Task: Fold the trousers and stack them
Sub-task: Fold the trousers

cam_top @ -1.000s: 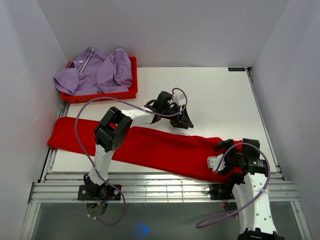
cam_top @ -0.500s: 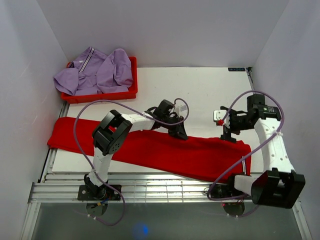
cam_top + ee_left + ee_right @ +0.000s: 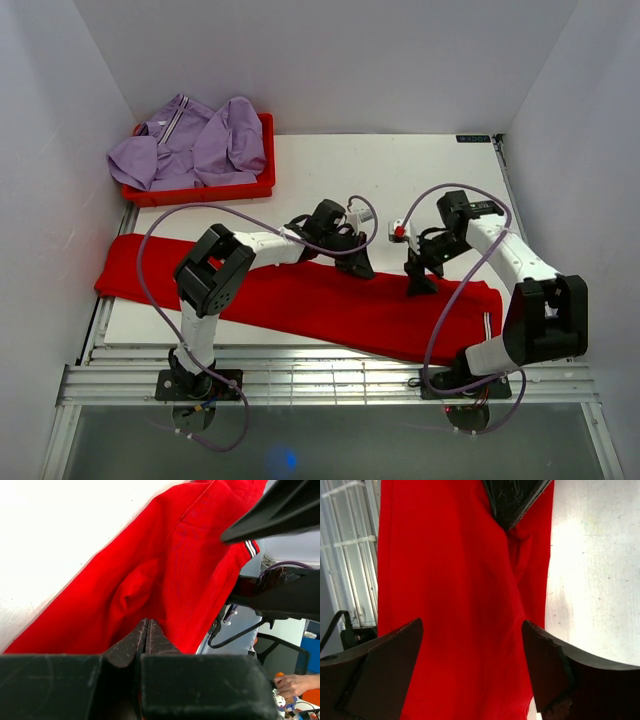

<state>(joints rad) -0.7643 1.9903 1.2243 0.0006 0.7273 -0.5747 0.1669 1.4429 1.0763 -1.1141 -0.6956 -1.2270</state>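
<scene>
Across table (image 3: pixel 430 180) front, red trousers (image 3: pixel 300 300) flat, long axis left-right

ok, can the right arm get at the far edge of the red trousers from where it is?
Probably yes. The right gripper is open over the red trousers near that edge, with nothing between its fingers and the cloth. The left gripper is shut on the same edge further along, pinching the cloth.

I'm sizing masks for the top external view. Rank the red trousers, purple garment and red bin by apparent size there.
1. red trousers, clearly largest.
2 and 3. purple garment and red bin: about alike; the garment hides most of the bin, so unranked.
</scene>
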